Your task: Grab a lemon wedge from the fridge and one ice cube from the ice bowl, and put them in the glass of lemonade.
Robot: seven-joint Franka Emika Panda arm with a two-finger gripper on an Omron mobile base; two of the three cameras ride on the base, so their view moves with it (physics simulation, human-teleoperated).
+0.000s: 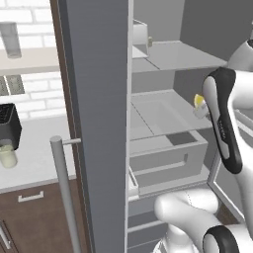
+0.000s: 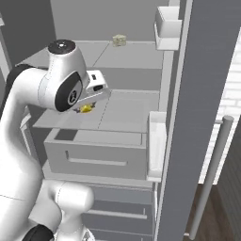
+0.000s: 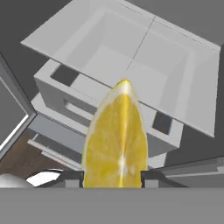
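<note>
The grey fridge [image 1: 94, 99] stands open, its door swung toward me. In the hand view, the bright yellow lemon wedge [image 3: 117, 140] is pinched between the two dark fingertips [image 3: 72, 177], and my gripper [image 3: 112, 178] is shut on it above the glass shelf [image 3: 131, 57] and the drawer [image 3: 87, 96]. From the base views, the gripper [image 2: 89, 101] hangs just over the middle shelf with the lemon wedge [image 2: 86, 108] under it, and the wedge [image 1: 199, 100] peeks out beside the forearm. The glass of lemonade [image 1: 7, 155] stands on the counter at far left. The ice bowl is out of view.
The open fridge door [image 2: 193, 117] with its bar handle [image 2: 214, 164] stands at the right, and that door's handle [image 1: 64, 188] is close in front. A black toaster [image 1: 9, 126] sits behind the lemonade. A small pale item [image 2: 119, 40] lies on the top shelf. Door bins [image 2: 156, 141] jut inward.
</note>
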